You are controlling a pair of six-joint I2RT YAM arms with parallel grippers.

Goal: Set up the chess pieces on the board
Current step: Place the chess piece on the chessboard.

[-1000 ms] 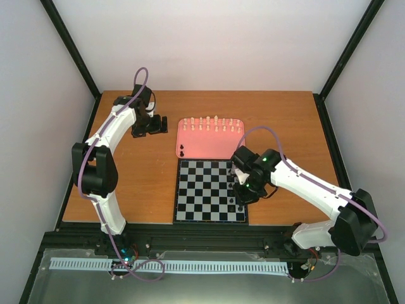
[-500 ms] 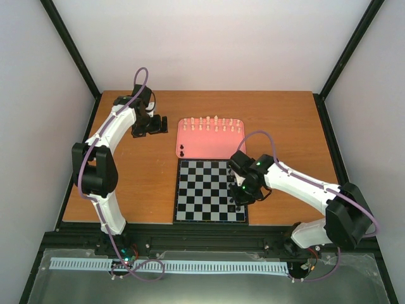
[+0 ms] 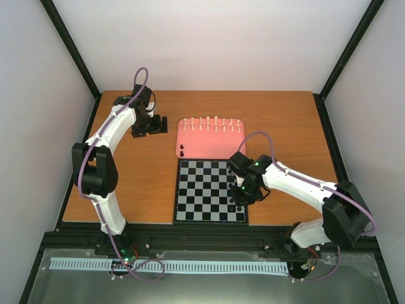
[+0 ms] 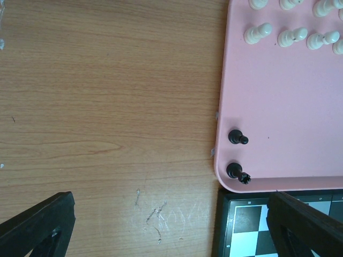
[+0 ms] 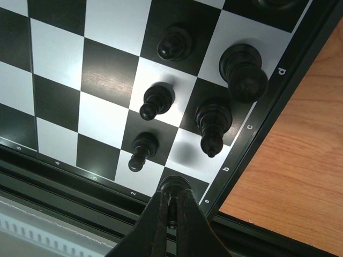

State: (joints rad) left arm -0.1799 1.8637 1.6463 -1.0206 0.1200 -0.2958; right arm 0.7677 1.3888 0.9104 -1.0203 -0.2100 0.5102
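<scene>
The board (image 3: 197, 190) lies at the table's near middle. My right gripper (image 3: 239, 201) is over its near right corner. In the right wrist view it (image 5: 171, 214) is shut on a black chess piece (image 5: 177, 187), over the dark corner square by the "a" label of the board (image 5: 59, 64). Three black pawns (image 5: 155, 101) and two taller black pieces (image 5: 211, 126) stand nearby. A row of white pieces (image 3: 212, 123) and two black pieces (image 3: 181, 151) stand on the pink tray (image 3: 212, 144). My left gripper (image 3: 158, 124) is open and empty, left of the tray.
In the left wrist view the open left gripper (image 4: 171, 235) hangs over bare wood, with the tray's corner (image 4: 278, 107), its two black pieces (image 4: 236, 171) and the board's corner (image 4: 241, 225) to the right. Black frame posts stand at the table's sides.
My right gripper has come down over the board's near right corner, carrying the black piece. The left arm has not moved.
</scene>
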